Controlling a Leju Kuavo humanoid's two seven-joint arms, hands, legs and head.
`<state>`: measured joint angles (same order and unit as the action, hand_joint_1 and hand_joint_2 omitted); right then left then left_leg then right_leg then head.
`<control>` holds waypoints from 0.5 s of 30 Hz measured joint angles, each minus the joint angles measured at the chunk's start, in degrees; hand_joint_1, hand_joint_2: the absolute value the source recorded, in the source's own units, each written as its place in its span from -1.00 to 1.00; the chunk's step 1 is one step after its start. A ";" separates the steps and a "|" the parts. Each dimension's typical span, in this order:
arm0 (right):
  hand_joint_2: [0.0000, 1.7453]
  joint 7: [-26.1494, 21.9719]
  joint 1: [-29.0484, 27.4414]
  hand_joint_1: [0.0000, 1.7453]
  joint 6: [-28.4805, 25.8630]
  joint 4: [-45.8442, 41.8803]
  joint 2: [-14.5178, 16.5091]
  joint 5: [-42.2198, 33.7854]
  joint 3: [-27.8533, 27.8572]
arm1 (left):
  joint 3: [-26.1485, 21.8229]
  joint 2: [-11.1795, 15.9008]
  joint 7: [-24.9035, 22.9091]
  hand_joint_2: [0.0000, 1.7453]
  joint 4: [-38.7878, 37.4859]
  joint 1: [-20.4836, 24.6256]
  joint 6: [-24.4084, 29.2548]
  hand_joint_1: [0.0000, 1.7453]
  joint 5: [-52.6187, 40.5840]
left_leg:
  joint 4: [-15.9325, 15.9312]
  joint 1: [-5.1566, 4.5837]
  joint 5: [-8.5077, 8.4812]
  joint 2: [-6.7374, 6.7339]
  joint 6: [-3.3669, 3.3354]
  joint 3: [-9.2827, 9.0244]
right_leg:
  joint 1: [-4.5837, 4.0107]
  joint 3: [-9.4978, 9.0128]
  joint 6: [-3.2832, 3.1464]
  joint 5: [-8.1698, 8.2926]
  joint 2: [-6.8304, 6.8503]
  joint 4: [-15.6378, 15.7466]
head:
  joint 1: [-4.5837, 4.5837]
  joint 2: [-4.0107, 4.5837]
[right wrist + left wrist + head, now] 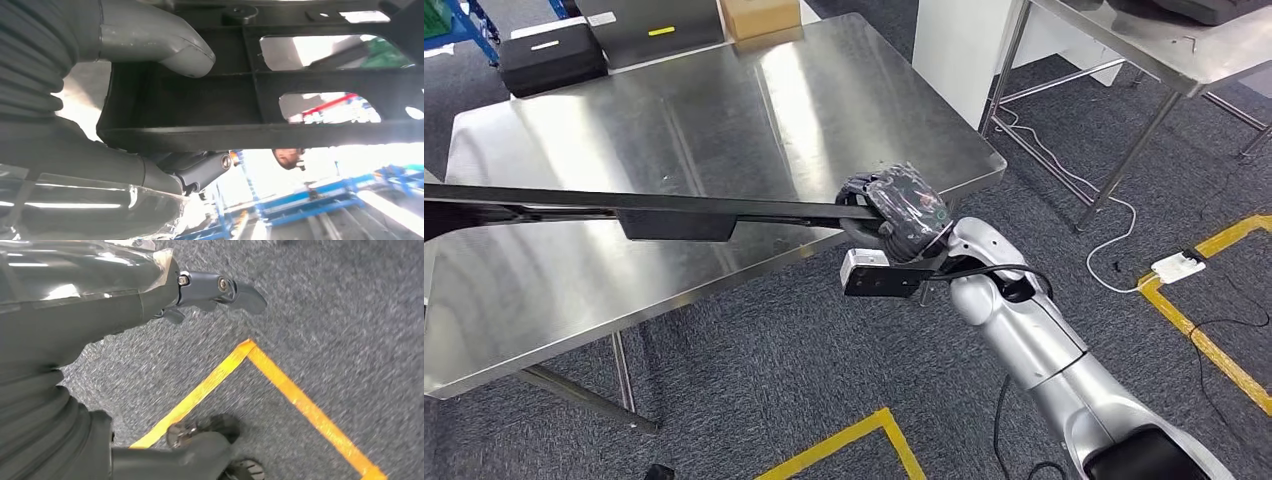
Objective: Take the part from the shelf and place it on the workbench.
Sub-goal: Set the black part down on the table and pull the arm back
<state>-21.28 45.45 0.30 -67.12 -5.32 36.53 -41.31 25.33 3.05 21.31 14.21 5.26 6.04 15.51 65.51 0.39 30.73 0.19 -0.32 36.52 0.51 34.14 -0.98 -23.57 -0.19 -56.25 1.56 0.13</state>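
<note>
Our right hand [902, 212] grips one end of the long black part [674, 205], held level over the workbench [724, 110]. Our left hand [210, 292] hangs over the carpet [325, 315], fingers apart, holding nothing.

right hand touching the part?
Touching. In the right wrist view the thumb lies on the black part; in the head view the right hand wraps its end.

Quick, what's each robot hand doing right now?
Left robot hand: holds nothing, hanging over the floor; open.
Right robot hand: grips the long black part over the workbench.
</note>
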 joint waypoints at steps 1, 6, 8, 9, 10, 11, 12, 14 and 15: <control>1.00 -0.27 0.09 0.90 0.58 0.03 0.04 -0.44 -0.47 | 0.01 0.07 0.01 1.00 -0.01 -0.01 0.02 -1.00 0.01 | 3.97 0.13 1.30 0.00 0.26 2.40 | -0.07 -0.26 -0.20 -0.28 -0.02 -0.01 | 0.06 0.00; 1.00 -0.82 0.26 0.90 2.22 0.45 -0.01 -1.69 -2.67 | 0.04 0.21 0.40 1.00 -0.03 -0.26 0.07 -1.00 0.09 | -0.71 0.27 -5.80 -0.01 0.10 3.37 | -0.22 -2.49 0.05 -2.08 -0.26 0.02 | 0.04 0.00; 1.00 -0.93 0.67 0.90 2.49 0.54 0.01 -2.25 -3.21 | 0.04 0.32 0.53 1.00 -0.05 -0.20 0.11 -1.00 0.09 | -7.00 -0.05 -8.26 -0.02 -0.57 0.48 | -0.45 -3.02 0.46 -2.70 -0.32 0.09 | 0.01 0.00; 1.00 -0.95 0.84 0.90 2.57 0.61 -0.01 -2.43 -3.42 | 0.04 0.34 0.56 1.00 -0.06 -0.16 0.13 -1.00 0.09 | -8.14 -0.26 -8.19 -0.01 -0.94 -0.18 | -0.52 -3.07 0.71 -2.91 -0.34 0.15 | -0.01 0.00; 1.00 -0.95 0.98 0.90 2.62 0.69 -0.02 -2.54 -3.61 | 0.04 0.37 0.59 1.00 -0.07 -0.16 0.15 -1.00 0.10 | -8.31 -0.46 -7.83 0.00 -1.25 -0.38 | -0.59 -3.08 0.96 -3.02 -0.36 0.24 | -0.01 0.00; 1.00 -0.96 1.04 0.90 2.65 0.76 0.00 -2.60 -3.78 | 0.04 0.38 0.63 1.00 -0.07 -0.15 0.15 -1.00 0.10 | -8.51 -0.42 -7.74 0.01 -1.60 -0.72 | -0.69 -3.21 1.25 -3.22 -0.33 0.34 | 0.04 0.00; 1.00 -0.98 1.09 0.90 2.65 0.83 0.00 -2.63 -3.94 | 0.05 0.39 0.67 1.00 -0.06 -0.19 0.16 -1.00 0.11 | -8.85 -0.32 -7.71 0.01 -1.90 -1.15 | -0.71 -3.23 1.49 -3.45 -0.25 0.15 | -0.03 0.00; 1.00 -1.13 1.34 0.90 2.67 0.96 0.02 -2.70 -4.24 | 0.05 0.39 0.79 1.00 -0.04 -0.13 0.15 -1.00 0.11 | -9.62 0.01 -7.55 -0.03 -2.64 -2.34 | -0.77 -1.68 1.69 -4.77 -0.11 -3.21 | -0.15 0.00; 1.00 -1.22 1.41 0.90 2.68 1.05 -0.03 -2.78 -4.42 | 0.05 0.38 0.84 1.00 -0.04 -0.08 0.16 -1.00 0.11 | -9.78 0.05 -7.30 -0.04 -2.93 -2.78 | -0.61 0.40 1.64 -5.89 -0.07 -6.89 | -0.26 0.00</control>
<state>-22.50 46.86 2.98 -66.07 -5.35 33.75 -45.73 25.38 3.44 22.15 14.16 5.17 6.20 15.63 55.73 0.44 23.43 0.15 -3.25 33.74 -0.10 34.54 0.66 -29.45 -0.26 -63.14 1.30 0.13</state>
